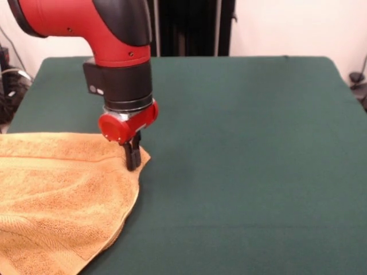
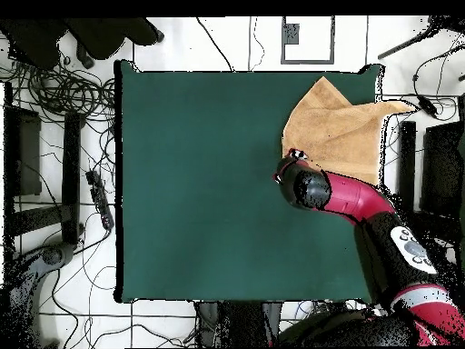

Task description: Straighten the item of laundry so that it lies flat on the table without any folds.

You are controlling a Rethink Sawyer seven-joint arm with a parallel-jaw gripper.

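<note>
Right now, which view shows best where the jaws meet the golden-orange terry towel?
Front view: the black gripper sits at the golden-orange terry towel's far corner, at the cloth. Overhead, the red arm's wrist covers the tips; only the towel spilling past the dark green table's edge shows.

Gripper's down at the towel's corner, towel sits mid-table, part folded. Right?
Not mid-table. The towel lies at the table's edge, one corner hanging past it, as the overhead view shows. The rest holds: the gripper is down at its corner, and the towel is partly folded.

No text, label or number is legible anywhere.
</note>
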